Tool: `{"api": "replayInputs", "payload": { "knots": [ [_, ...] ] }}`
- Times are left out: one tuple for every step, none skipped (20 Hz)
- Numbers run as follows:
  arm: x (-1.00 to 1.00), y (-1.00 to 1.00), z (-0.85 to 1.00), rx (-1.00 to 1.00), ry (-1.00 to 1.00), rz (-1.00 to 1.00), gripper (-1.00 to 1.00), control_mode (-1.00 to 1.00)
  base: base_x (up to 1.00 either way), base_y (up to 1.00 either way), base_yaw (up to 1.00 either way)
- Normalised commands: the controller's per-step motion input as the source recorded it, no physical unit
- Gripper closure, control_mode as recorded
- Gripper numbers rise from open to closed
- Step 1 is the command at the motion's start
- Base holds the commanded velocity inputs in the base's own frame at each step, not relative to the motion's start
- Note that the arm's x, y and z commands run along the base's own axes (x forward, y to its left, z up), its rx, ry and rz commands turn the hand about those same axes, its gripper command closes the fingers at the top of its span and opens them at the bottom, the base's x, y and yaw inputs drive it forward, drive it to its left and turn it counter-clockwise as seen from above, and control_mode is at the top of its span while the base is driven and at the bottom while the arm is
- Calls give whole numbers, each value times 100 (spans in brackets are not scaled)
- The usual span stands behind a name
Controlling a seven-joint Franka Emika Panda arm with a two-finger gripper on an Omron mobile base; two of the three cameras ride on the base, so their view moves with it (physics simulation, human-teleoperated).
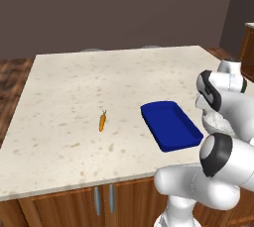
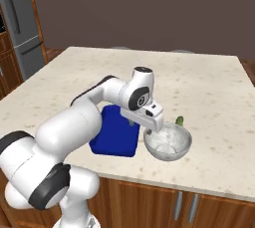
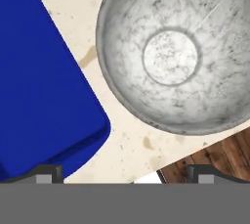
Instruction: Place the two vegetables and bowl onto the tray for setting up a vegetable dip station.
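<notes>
Wide-open, empty gripper [image 3: 124, 173] poised just above the speckled bowl's [image 2: 168, 142] near-left rim, blue tray [image 2: 115, 131] immediately left.

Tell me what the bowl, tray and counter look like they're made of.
Bowl: probably glazed stoneware or ceramic; whitish-grey, dark speckles, soft sheen.
Tray: likely plastic; uniform deep blue, smooth, low moulded rim.
Counter: stone look, maybe marble or laminate; cream with brown flecks, matte.
</notes>
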Motion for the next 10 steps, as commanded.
{"api": "replayInputs", "payload": {
  "knots": [
    [13,-6,-17,0,0,0,-100,-100,0,0,0],
    [12,-6,-17,0,0,0,-100,-100,0,0,0],
    [14,-6,-18,0,0,0,-100,-100,0,0,0],
    [14,-7,-18,0,0,0,-100,-100,0,0,0],
    [15,-5,-19,0,0,0,-100,-100,0,0,0],
    [16,-5,-17,0,0,0,-100,-100,0,0,0],
    [16,-3,-18,0,0,0,-100,-100,0,0,0],
    [16,-3,-17,0,0,0,-100,-100,0,0,0],
    [17,-3,-17,0,0,0,-100,-100,0,0,0],
    [19,-2,-17,0,0,0,-100,-100,0,0,0]
  ]
}}
